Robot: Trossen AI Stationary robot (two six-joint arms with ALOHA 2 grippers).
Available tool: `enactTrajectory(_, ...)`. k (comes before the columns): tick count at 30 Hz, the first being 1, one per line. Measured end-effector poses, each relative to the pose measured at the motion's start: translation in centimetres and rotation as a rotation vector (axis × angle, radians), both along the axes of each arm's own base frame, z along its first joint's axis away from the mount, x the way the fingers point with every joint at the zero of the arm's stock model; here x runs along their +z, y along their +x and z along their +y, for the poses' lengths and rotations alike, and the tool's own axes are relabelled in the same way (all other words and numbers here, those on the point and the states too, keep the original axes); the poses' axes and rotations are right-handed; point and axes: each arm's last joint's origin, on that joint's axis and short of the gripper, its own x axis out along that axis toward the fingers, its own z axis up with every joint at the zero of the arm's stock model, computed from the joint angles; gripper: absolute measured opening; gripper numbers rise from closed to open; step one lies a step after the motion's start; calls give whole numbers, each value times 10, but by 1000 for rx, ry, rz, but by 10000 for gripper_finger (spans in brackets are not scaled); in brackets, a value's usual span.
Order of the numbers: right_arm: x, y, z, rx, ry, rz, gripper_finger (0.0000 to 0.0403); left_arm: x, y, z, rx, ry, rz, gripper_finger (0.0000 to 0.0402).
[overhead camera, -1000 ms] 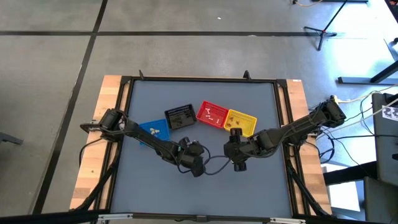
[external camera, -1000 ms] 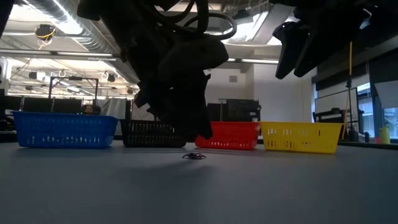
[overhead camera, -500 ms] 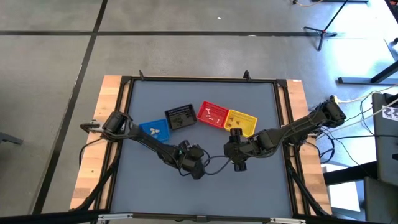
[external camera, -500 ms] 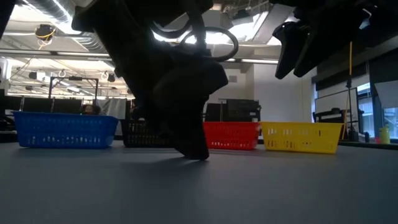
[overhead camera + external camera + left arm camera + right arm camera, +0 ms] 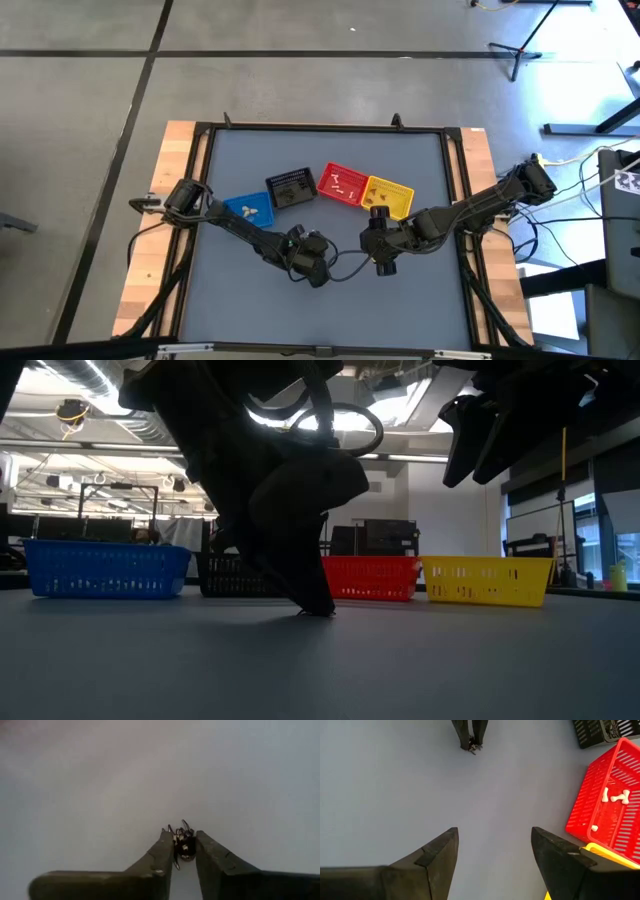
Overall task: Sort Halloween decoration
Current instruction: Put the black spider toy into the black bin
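Observation:
A tiny black spider trinket lies on the grey table near its middle. It also shows in the right wrist view. My left gripper stands down on the table, shut on the spider, and shows in the high view and the low view. My right gripper is open and empty. It hovers above the table to the right of the left gripper, near the yellow basket. My left gripper pinches the black spider's body between its two fingers, at their free ends. The fingers come from above, slanting down. Their tips are at the table top, and the spider's legs stick out beyond them. Whether the spider is off the table I cannot tell.
Four small baskets stand in a row behind the grippers: blue, black, red and yellow. White bone trinkets lie in the red basket and pale ones in the blue. Open grey table lies toward the near edge.
My left gripper has gone down to the table onto the black spider, which lay bare in front of it a second ago and is now hidden behind the fingers in the low view. My right gripper has kept still.

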Motion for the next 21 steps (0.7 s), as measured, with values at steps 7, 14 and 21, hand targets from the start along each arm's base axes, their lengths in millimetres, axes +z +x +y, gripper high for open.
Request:
enactTrajectory(7, 0, 0, 0, 0, 0, 0, 248, 22, -2, 1, -25, -63, -37, 10)
enactTrajectory(14, 0, 0, 0, -1, -1, -1, 248, 30, 0, -3, -74, -150, -65, 2)
enactTrajectory(21, 0, 0, 0, -1, -1, -1, 248, 32, 2, -5, -194, -135, -61, 0)
